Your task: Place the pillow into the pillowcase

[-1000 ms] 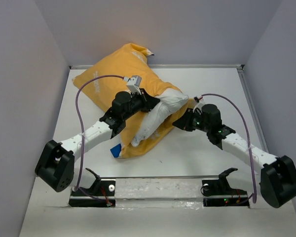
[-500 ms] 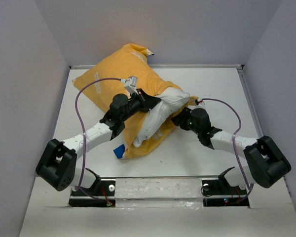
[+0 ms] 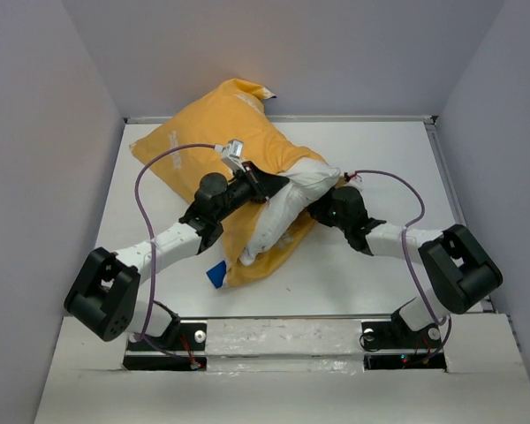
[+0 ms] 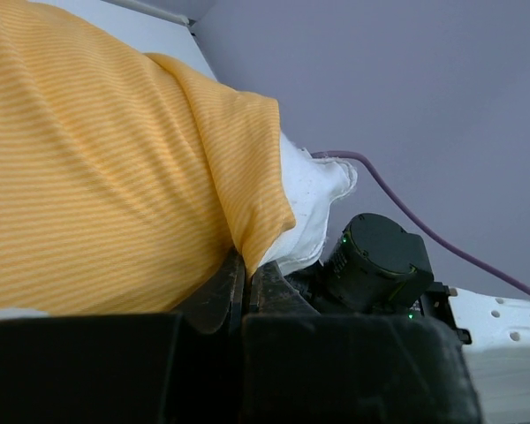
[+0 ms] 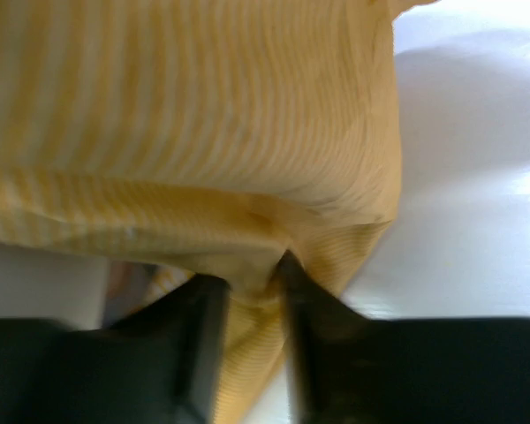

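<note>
Mid-frame, my left end effector (image 3: 278, 184): clamped on the pillowcase (image 3: 203, 132) edge.
Right end effector (image 5: 252, 272): straddled a pillowcase fold; I couldn't tell its grip.

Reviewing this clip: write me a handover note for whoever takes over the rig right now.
Left gripper: shut on the pillowcase at the edge of its opening.
Right gripper: fingers stand around a fold of the pillowcase; whether they clamp it is unclear.
Things: the pillowcase lies bulging on the table. The pillow is mostly inside, with one white end poking out of the opening between the two arms.
Done: most of the pillow is in.
Left: draw the opening over the exposed end until no white shows.
</note>
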Controlling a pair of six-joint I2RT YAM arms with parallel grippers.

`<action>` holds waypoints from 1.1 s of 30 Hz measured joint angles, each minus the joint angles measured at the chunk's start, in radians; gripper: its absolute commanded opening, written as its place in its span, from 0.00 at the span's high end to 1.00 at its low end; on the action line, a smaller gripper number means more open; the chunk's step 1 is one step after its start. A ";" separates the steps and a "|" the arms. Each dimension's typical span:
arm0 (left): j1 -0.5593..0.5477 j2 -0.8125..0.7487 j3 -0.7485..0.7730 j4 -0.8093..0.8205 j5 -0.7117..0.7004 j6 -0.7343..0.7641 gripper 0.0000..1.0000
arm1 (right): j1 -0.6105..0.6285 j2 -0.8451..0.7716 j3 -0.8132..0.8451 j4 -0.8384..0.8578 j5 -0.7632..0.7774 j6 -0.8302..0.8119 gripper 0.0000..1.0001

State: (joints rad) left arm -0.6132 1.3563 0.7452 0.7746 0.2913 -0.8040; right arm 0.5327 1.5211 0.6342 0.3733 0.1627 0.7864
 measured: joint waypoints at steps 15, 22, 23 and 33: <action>0.018 0.105 0.078 0.020 -0.076 0.162 1.00 | 0.005 -0.315 -0.083 -0.147 -0.084 -0.039 1.00; 0.002 0.142 0.095 0.052 -0.251 0.402 1.00 | 0.005 -0.666 -0.109 -0.399 -0.149 -0.078 1.00; 0.002 0.163 0.094 0.050 -0.268 0.426 1.00 | 0.005 -0.733 -0.103 -0.460 -0.153 -0.090 1.00; 0.011 0.330 0.087 0.095 -0.311 0.504 1.00 | 0.005 -0.902 0.066 -0.819 -0.154 -0.185 1.00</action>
State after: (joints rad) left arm -0.6022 1.6859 0.8326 0.8692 -0.0200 -0.3000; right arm 0.5381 0.6193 0.7006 -0.4461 0.0086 0.6014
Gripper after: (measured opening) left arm 0.044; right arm 0.011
